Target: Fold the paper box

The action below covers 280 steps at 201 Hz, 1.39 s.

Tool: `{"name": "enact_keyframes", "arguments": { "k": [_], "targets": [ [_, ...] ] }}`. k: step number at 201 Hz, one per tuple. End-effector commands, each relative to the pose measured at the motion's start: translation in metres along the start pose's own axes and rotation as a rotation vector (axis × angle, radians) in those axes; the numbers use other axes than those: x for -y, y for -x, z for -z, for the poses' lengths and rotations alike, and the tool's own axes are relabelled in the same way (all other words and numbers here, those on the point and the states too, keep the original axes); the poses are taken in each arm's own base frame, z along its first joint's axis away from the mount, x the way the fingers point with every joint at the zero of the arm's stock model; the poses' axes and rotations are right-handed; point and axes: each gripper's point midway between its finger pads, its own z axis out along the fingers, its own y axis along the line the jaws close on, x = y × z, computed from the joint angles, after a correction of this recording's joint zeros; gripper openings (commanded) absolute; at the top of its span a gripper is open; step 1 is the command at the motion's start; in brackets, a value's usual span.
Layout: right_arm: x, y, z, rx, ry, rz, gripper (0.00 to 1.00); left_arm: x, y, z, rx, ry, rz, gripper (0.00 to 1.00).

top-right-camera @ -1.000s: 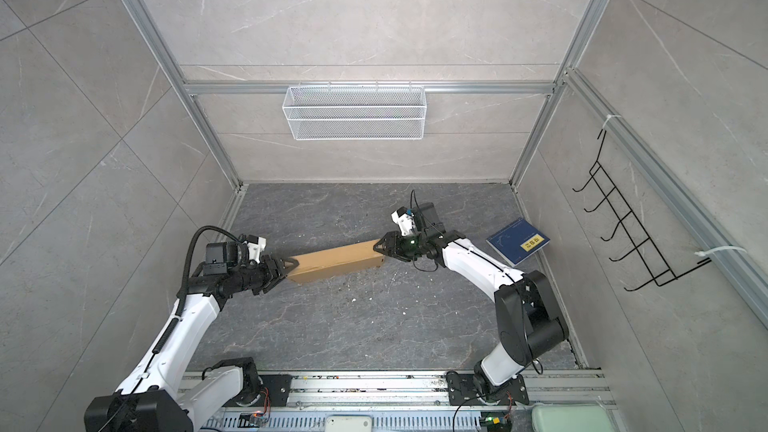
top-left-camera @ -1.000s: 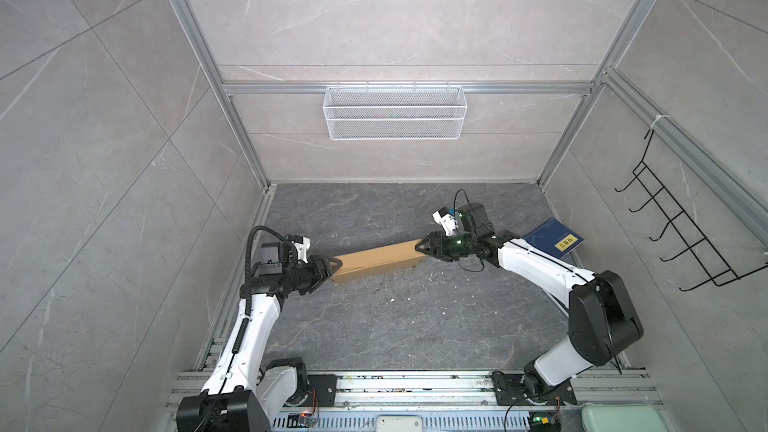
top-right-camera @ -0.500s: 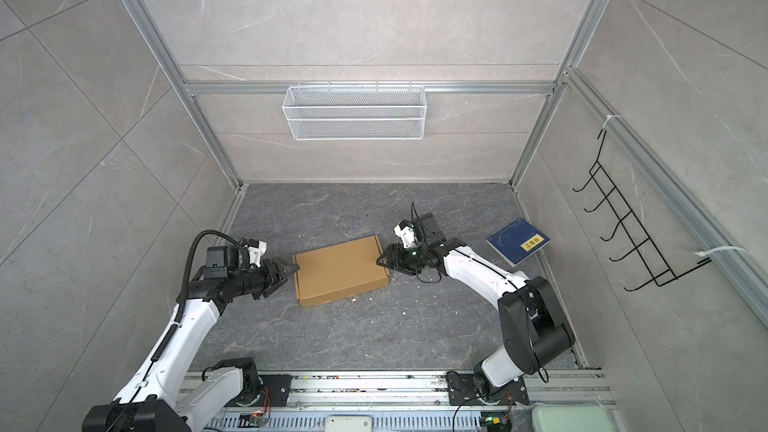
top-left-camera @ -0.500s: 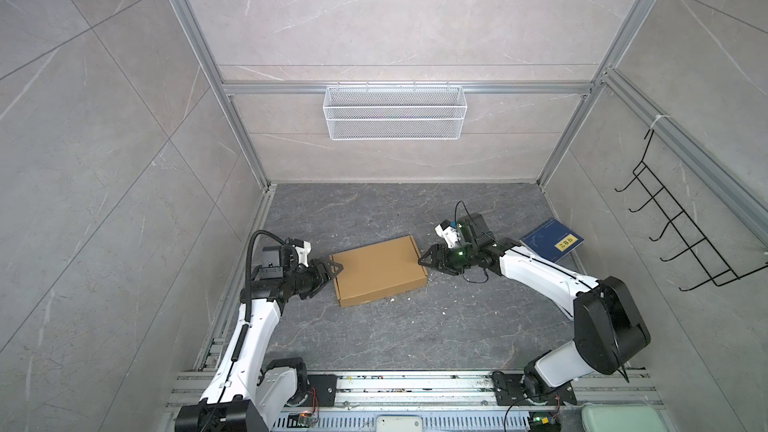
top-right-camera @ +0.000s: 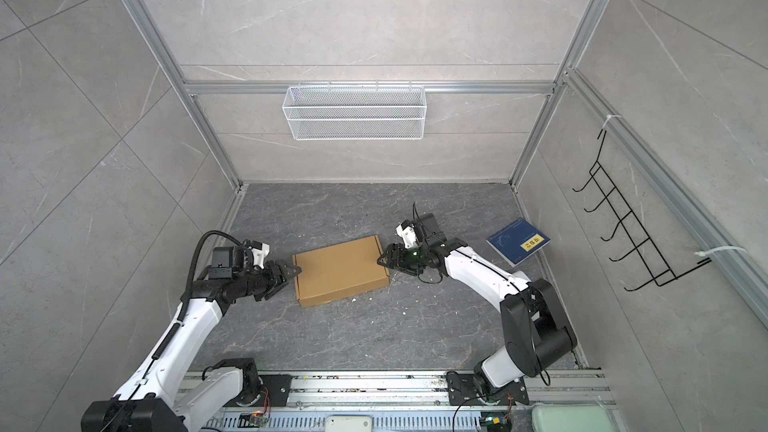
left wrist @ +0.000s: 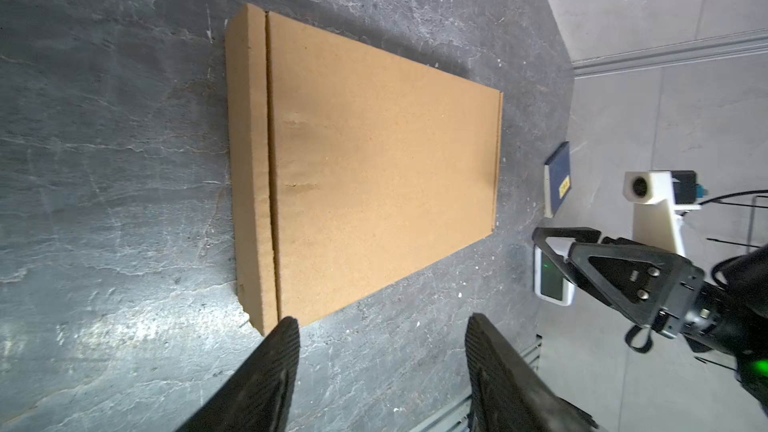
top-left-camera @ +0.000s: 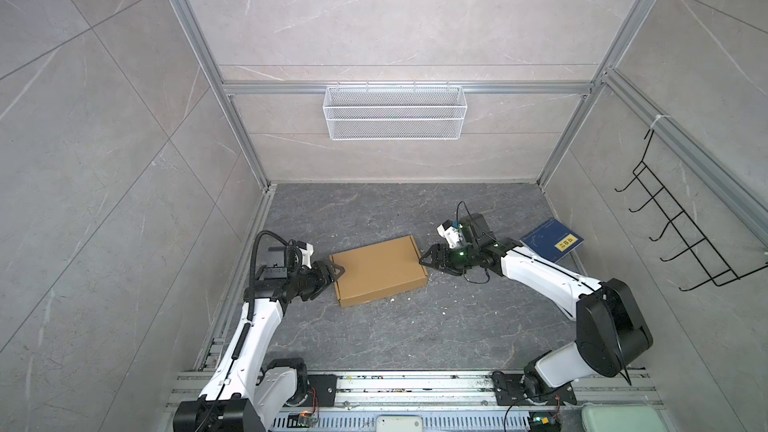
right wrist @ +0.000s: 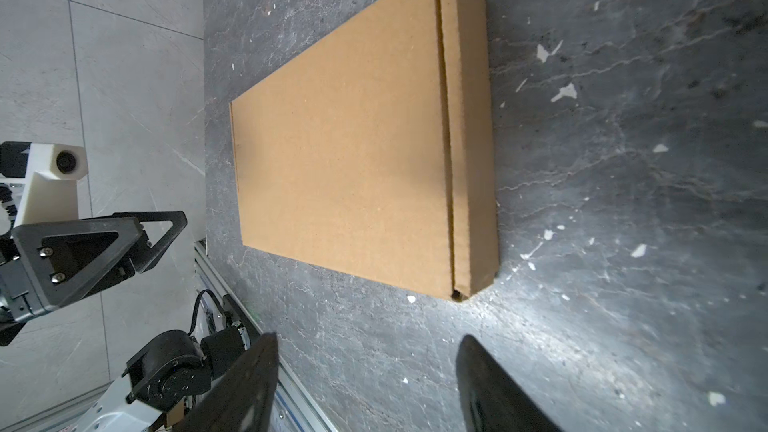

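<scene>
The paper box is a closed, flat brown cardboard mailer lying on the dark stone floor, seen in both top views. My left gripper stands open just off its left end, nothing between the fingers. In the left wrist view the box lies just beyond my open left gripper. My right gripper is open at the box's right end, apart from it. The right wrist view shows the box ahead of the empty right gripper.
A dark blue book with a yellow label lies at the right, behind the right arm. A white wire basket hangs on the back wall and a black hook rack on the right wall. Small white scraps dot the floor.
One second ago the box was held up on edge between both grippers. Both let go; it now lies flat on the floor, and the right jaws have spread wider.
</scene>
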Motion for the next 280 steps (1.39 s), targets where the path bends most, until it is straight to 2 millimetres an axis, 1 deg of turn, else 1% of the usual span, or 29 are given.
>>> {"name": "enact_keyframes", "arguments": {
  "k": [1, 15, 37, 55, 76, 94, 112, 132, 144, 166, 182, 201, 228, 241, 254, 271, 280],
  "targets": [
    [0.019, -0.004, -0.012, -0.030, -0.103, 0.018, 0.71, -0.014, 0.006, -0.008, 0.068, 0.086, -0.015, 0.67],
    [0.026, -0.002, -0.015, -0.025, -0.156, 0.031, 0.73, -0.022, 0.008, -0.012, 0.098, 0.131, -0.031, 0.68],
    [0.032, 0.006, -0.019, -0.009, -0.232, 0.057, 0.76, -0.029, 0.018, -0.016, 0.167, 0.165, -0.053, 0.68],
    [0.028, 0.011, -0.027, -0.006, -0.251, 0.073, 0.79, -0.033, 0.025, -0.017, 0.213, 0.189, -0.068, 0.68],
    [0.023, 0.015, -0.036, -0.005, -0.249, 0.075, 0.80, -0.031, 0.030, -0.019, 0.232, 0.182, -0.083, 0.69],
    [0.020, 0.015, -0.050, -0.021, -0.244, 0.075, 0.80, -0.029, 0.028, -0.030, 0.210, 0.142, -0.075, 0.69],
    [0.017, 0.015, -0.064, -0.040, -0.236, 0.069, 0.80, -0.027, 0.024, -0.044, 0.170, 0.104, -0.055, 0.69],
    [0.010, 0.020, -0.070, -0.044, -0.214, 0.068, 0.79, -0.017, 0.022, -0.060, 0.139, 0.073, -0.068, 0.68],
    [0.003, 0.021, -0.071, -0.048, -0.180, 0.066, 0.78, -0.008, 0.020, -0.071, 0.120, 0.051, -0.088, 0.68],
    [-0.002, 0.022, -0.068, -0.053, -0.155, 0.062, 0.77, 0.014, 0.018, -0.091, 0.072, 0.012, -0.126, 0.68],
    [0.000, 0.025, -0.060, -0.045, -0.135, 0.046, 0.77, 0.032, 0.019, -0.104, 0.045, -0.008, -0.162, 0.68],
    [0.011, 0.031, -0.047, -0.024, -0.132, 0.015, 0.77, 0.053, 0.022, -0.118, 0.020, -0.041, -0.191, 0.67],
    [0.035, 0.039, -0.021, 0.009, -0.147, -0.024, 0.77, 0.073, 0.030, -0.131, 0.006, -0.068, -0.228, 0.67],
    [0.043, 0.037, -0.016, 0.009, -0.142, -0.038, 0.77, 0.078, 0.031, -0.137, -0.005, -0.072, -0.240, 0.68],
    [0.050, 0.032, -0.019, -0.009, -0.141, -0.053, 0.77, 0.077, 0.028, -0.143, -0.023, -0.064, -0.247, 0.67],
    [0.053, 0.023, -0.028, -0.034, -0.115, -0.074, 0.77, 0.068, 0.021, -0.149, -0.047, -0.037, -0.244, 0.67],
    [0.055, 0.022, -0.030, -0.029, -0.109, -0.082, 0.77, 0.064, 0.019, -0.150, -0.053, -0.028, -0.240, 0.67]
  ]
}}
